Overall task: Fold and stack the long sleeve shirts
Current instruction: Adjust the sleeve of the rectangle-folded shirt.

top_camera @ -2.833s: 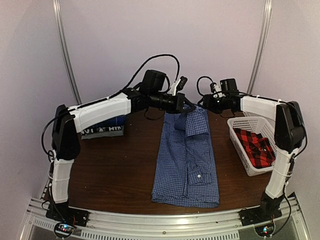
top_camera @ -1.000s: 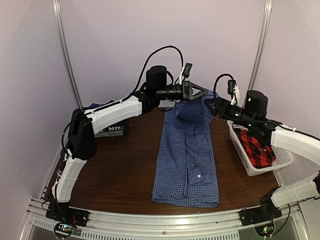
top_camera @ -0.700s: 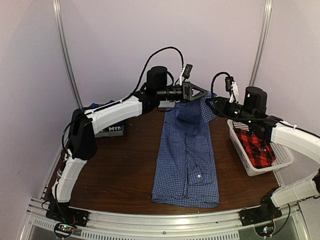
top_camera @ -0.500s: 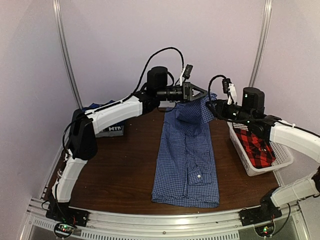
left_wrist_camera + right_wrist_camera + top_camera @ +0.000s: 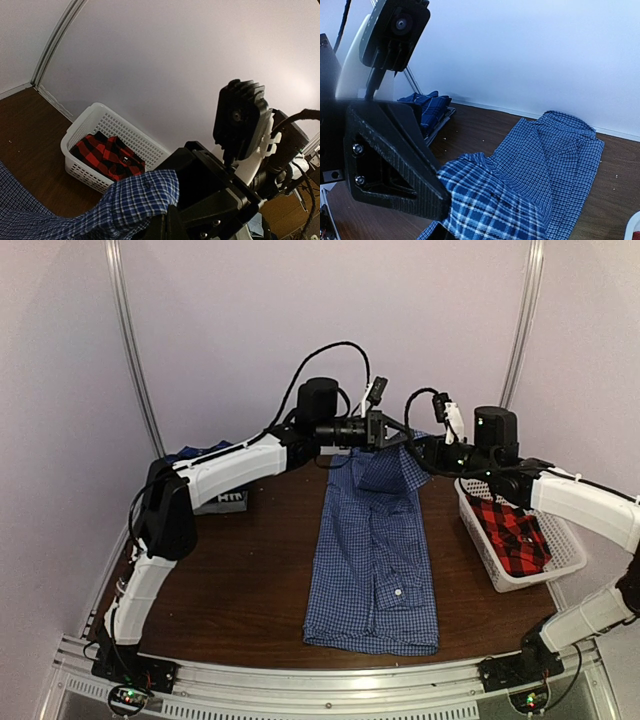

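Note:
A blue-and-white check long sleeve shirt (image 5: 372, 560) lies lengthwise down the middle of the table. Its far end is lifted off the wood. My left gripper (image 5: 388, 433) is shut on that raised cloth (image 5: 142, 192), which bunches between its fingers (image 5: 172, 212). My right gripper (image 5: 416, 452) comes in from the right and is closing on the same raised edge (image 5: 495, 200), close beside the left one. A red-and-black plaid shirt (image 5: 510, 532) lies in the basket. A darker blue plaid shirt (image 5: 200, 454) sits folded at the back left.
The white slatted basket (image 5: 480, 525) stands at the right edge of the table (image 5: 230, 580), just under my right forearm. The left arm reaches over the folded dark blue shirt (image 5: 427, 109). The back wall is close behind both grippers.
The right arm has swung left to the lifted end of the shirt and its jaws are closing on the cloth. The left gripper keeps holding the raised cloth.

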Motion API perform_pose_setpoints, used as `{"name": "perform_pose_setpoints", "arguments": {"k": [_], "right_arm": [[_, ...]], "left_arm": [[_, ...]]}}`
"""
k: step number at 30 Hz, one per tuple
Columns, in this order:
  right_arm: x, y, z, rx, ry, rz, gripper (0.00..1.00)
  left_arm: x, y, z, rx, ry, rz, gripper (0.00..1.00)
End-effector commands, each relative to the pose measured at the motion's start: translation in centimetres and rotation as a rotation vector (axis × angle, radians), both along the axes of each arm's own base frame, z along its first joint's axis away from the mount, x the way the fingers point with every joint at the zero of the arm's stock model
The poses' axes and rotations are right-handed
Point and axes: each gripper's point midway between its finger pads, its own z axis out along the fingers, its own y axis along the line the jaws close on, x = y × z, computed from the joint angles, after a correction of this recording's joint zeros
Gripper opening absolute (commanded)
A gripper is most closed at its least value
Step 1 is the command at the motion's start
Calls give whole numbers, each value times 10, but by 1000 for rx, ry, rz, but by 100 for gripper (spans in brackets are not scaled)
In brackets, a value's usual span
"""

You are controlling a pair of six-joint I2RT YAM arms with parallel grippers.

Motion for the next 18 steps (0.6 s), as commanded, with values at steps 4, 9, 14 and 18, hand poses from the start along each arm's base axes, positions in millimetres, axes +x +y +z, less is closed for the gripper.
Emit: {"name": "perform_pose_setpoints", "arguments": {"k": [4, 9, 14, 18], "right_arm": [[9, -1, 13, -16, -42, -19, 0], [20, -22, 4, -47, -17, -123, 0], [41, -77, -9, 5, 54, -303, 0], [54, -128, -35, 64, 171, -464, 0]], "left_arm": [[0, -1, 10, -34, -33, -31, 0], [10, 6, 15, -37, -33, -5, 7], [31, 28, 24, -32, -32, 76, 31], [45, 53, 31, -23, -30, 155, 42]]}}
